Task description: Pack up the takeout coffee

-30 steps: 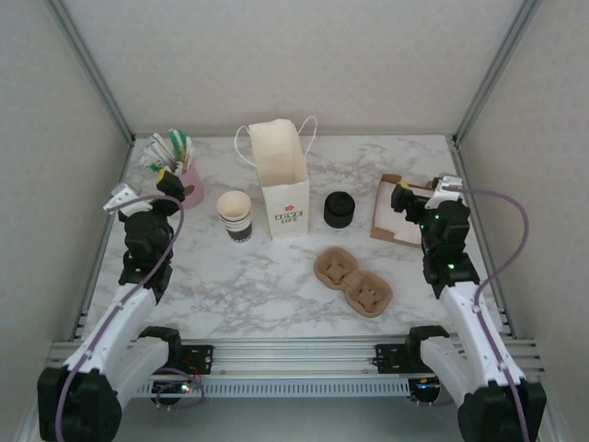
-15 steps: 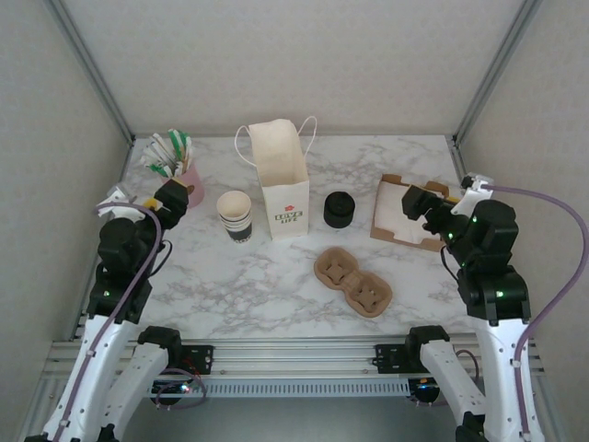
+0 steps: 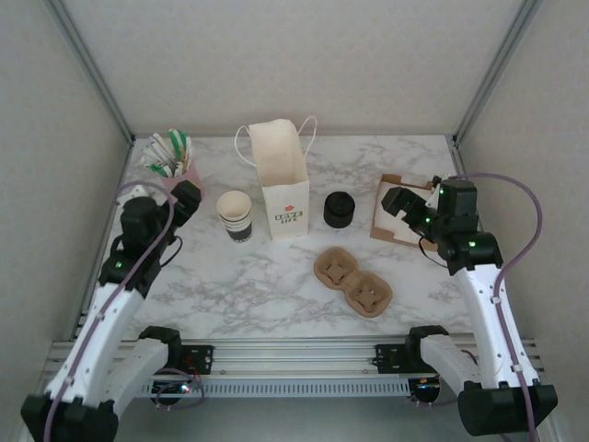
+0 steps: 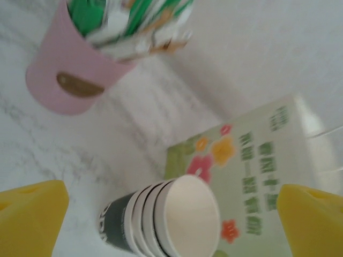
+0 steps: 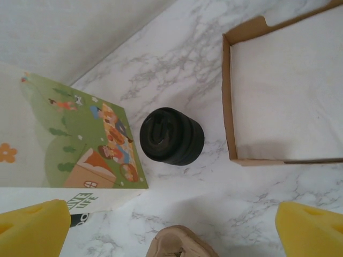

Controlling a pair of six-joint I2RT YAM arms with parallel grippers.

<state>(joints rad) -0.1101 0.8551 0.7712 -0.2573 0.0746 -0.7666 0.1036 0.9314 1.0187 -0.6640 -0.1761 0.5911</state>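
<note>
The takeout coffee cups are in view. A stack of lidless paper cups (image 3: pixel 235 215) with dark and white bands stands left of the tall white paper bag (image 3: pixel 281 180). My left gripper (image 3: pixel 187 198) hovers open just left of that stack; in the left wrist view the stack (image 4: pixel 161 225) lies between the yellow fingertips (image 4: pixel 32 214), untouched, with the bag (image 4: pixel 257 176) behind it. My right gripper (image 3: pixel 398 204) is open above the cardboard tray's left edge. It looks down on a squat black cylinder (image 5: pixel 171 136) beside the bag (image 5: pixel 59 139).
A pink cup (image 3: pixel 193 191) (image 4: pixel 59 75) of sachets stands at the back left, close to my left gripper. A brown pulp cup carrier (image 3: pixel 352 280) (image 5: pixel 179 243) lies front centre. The cardboard tray (image 3: pixel 391 226) (image 5: pixel 284 91) sits at the right. The black cylinder (image 3: pixel 339 210) stands right of the bag.
Both arms swung outward and back, then came in again, so the grippers sit near their earlier spots. Both stay open. Nothing on the table has moved.
</note>
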